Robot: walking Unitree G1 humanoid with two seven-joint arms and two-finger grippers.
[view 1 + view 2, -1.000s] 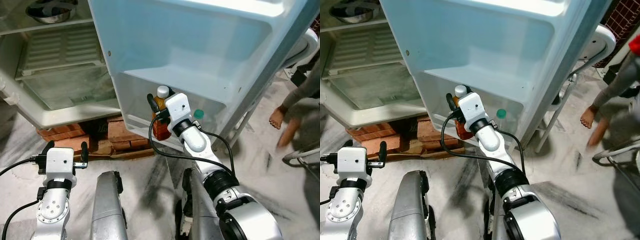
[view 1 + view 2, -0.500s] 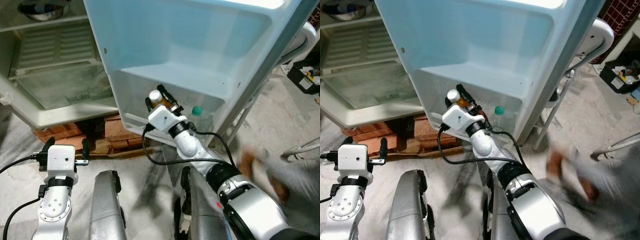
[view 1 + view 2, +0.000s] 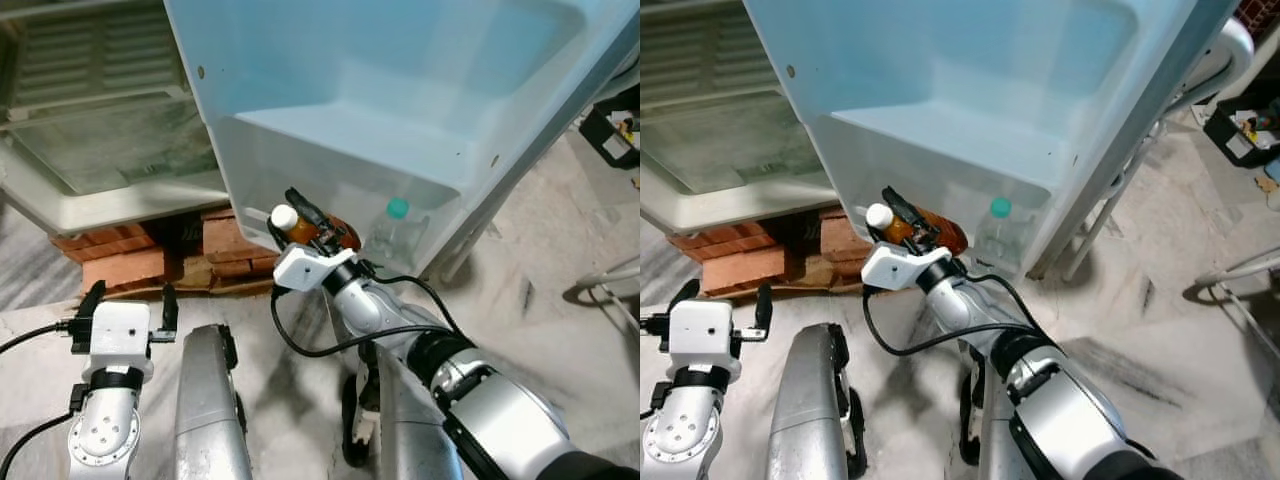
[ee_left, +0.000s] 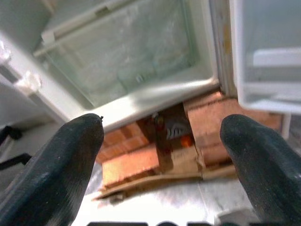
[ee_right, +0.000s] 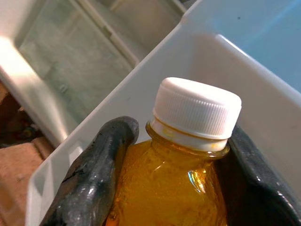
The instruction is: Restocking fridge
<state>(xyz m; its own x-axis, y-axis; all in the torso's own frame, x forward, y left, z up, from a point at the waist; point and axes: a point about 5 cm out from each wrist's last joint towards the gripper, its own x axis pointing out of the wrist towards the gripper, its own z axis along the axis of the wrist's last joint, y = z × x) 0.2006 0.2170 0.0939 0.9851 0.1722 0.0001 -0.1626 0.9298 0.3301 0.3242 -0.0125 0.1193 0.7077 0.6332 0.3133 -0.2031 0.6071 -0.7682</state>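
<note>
Pale stone floor, fridge propped on bricks (image 3: 130, 262). The left gripper (image 3: 125, 305) is held low, spread wide, empty. An amber bottle (image 3: 310, 228) is pinched by the right gripper (image 3: 312, 222), tilted against the door shelf (image 3: 260, 185), green-capped bottle (image 3: 392, 228) just beside.

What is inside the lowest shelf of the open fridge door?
A clear bottle with a green cap stands inside the door shelf. The right gripper holds an amber juice bottle at its front edge. The shelf floor is hidden by its front wall.

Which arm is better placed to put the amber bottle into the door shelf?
Right. The right gripper already holds the amber bottle beside the door shelf; the left gripper hangs low and open.
</note>
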